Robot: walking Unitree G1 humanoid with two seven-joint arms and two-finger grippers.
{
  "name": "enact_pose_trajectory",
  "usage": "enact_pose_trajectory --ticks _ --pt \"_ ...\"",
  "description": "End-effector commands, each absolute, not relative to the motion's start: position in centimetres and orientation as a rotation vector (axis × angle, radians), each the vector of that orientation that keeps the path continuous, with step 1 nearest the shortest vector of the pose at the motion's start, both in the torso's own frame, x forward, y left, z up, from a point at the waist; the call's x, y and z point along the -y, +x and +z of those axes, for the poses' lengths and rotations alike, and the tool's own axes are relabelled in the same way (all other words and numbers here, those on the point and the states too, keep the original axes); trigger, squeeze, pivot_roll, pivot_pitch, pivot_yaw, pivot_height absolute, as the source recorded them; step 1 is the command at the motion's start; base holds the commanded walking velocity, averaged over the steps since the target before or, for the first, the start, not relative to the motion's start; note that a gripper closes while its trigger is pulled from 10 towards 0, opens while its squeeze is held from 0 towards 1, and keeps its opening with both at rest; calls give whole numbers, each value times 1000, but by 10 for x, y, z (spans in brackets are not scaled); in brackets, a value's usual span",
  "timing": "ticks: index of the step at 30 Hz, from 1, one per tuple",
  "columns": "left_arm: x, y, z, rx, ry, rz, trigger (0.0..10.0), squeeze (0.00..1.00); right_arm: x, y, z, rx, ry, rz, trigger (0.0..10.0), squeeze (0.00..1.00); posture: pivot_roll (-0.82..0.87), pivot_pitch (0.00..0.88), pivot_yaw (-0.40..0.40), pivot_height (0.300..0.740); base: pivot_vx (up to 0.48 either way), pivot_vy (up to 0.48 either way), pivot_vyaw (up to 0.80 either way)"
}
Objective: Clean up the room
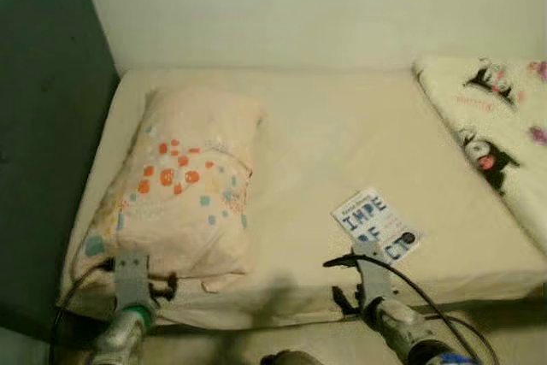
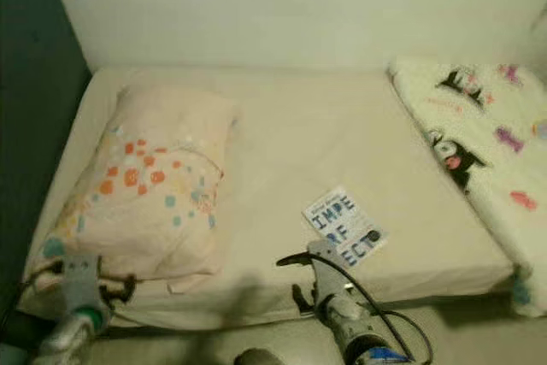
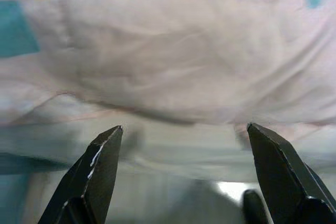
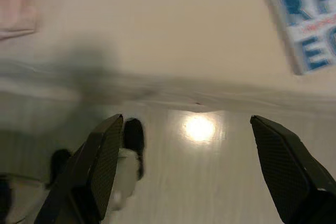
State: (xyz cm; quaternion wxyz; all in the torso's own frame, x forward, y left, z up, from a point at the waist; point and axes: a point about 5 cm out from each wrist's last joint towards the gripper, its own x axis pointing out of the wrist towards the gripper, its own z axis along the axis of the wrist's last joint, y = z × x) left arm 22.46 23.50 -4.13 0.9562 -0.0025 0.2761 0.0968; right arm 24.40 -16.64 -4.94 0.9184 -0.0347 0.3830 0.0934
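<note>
Left gripper [image 3: 184,145] wide open, empty, near pillow [image 1: 179,181]

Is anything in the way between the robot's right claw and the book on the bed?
Nothing visible is. The book lies flat on the bare sheet near the bed's front edge, and the open right gripper hangs just short of that edge, with only sheet between them.

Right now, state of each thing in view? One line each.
pillow: lying flat at the bed's left end
book: closed, cover up, near the bed's front edge
blanket: lying flat at the bed's right end
left gripper: open, facing the pillow's edge
right gripper: open, empty, just short of the book
</note>
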Motion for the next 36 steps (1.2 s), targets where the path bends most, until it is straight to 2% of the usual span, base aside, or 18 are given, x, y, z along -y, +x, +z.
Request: enact_pose_trajectory --ticks 1,8,15,25,29,36 --pt "-232 226 -42 -567 10 178 10000 0 167 242 -51 -800 -80 194 10000 0 -99 0 0 715 0 341 0" --pt "-227 233 -38 -555 19 156 10000 0 166 245 -49 -786 -89 199 10000 0 -104 0 7 715 0 352 0" --pt "-223 232 -40 -556 20 137 10000 0 166 245 -49 -787 -85 195 10000 0 -104 0 7 715 0 362 -800" --pt "-213 236 -38 -529 30 83 10000 0 167 246 -48 -774 -67 180 10000 0 -96 0 11 715 0 0 -800" --pt "-211 236 -39 -536 25 75 10000 0 167 247 -47 -765 -68 175 10000 0 -96 0 11 715 0 0 0" --pt "-205 243 -34 -504 -8 101 10000 0 163 249 -45 -751 -56 203 10000 0 -96 0 11 715 0 -381 0"
